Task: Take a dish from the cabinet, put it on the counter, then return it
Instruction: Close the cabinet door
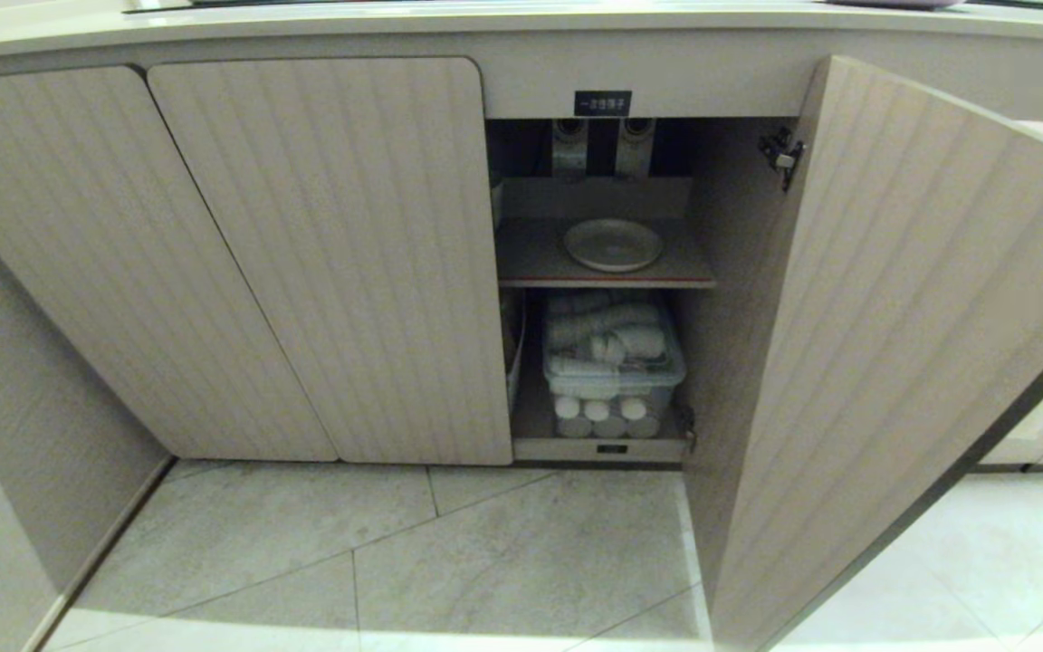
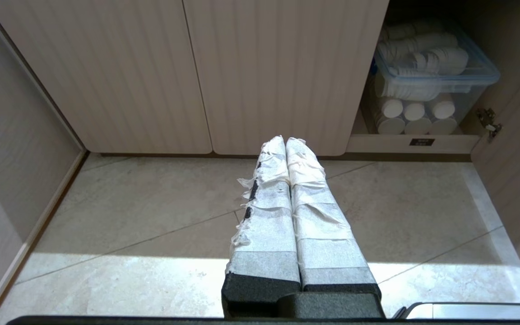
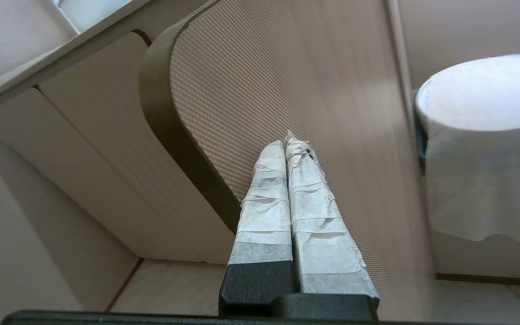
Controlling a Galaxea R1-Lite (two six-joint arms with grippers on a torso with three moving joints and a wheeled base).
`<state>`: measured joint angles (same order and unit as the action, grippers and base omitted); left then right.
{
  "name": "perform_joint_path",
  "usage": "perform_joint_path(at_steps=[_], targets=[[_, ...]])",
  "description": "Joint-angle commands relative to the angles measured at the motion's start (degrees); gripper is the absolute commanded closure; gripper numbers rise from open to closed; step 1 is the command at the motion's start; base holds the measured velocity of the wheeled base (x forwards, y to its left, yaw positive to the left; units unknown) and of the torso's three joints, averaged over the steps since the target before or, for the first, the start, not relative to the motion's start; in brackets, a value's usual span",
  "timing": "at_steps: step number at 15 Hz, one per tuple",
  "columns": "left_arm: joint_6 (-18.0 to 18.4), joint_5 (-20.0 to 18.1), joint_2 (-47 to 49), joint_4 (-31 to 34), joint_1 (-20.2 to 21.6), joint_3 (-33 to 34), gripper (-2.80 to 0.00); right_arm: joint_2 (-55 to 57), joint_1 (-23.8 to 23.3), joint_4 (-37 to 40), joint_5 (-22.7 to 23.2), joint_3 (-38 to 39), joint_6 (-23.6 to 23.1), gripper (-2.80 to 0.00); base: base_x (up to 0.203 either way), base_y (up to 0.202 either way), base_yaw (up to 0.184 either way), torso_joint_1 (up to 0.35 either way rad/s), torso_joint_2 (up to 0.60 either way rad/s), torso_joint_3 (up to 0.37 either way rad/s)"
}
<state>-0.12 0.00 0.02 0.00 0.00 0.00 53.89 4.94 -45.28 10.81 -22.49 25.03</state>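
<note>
one dish (image 1: 613, 244) half-shadowed inside open cabinet (image 1: 884, 299)

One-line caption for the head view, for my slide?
Cabinet door swung open; off-white dish resting on upper shelf; no gripper in frame.

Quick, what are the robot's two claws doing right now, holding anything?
Left end effector: closed, empty, above the floor.
Right end effector: closed, empty, by the cabinet door.

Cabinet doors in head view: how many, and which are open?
3. Two shut doors side by side on the left; one open door swung out on the right, baring the shelf with the dish. More may lie beyond the frame.
</note>
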Motion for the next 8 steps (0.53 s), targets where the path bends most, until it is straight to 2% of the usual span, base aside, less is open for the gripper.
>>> perform_joint_path(at_steps=[1, 5, 8], targets=[[0.0, 0.0, 0.0, 0.0, 0.0, 0.0, 0.00, 1.0, 1.2, -0.3, 0.1, 0.0, 0.9, 0.00, 0.000, 0.000, 0.000, 0.000, 0.00, 0.000], [-0.1, 0.0, 0.0, 0.0, 0.0, 0.0, 0.00, 2.5, 2.4, -0.5, 0.1, -0.1, 2.7, 0.00, 0.000, 0.000, 0.000, 0.000, 0.00, 0.000], [0.0, 0.0, 0.0, 0.0, 0.0, 0.0, 0.00, 5.8, 3.2, -4.0, 0.1, -0.2, 3.1, 0.00, 0.000, 0.000, 0.000, 0.000, 0.00, 0.000]])
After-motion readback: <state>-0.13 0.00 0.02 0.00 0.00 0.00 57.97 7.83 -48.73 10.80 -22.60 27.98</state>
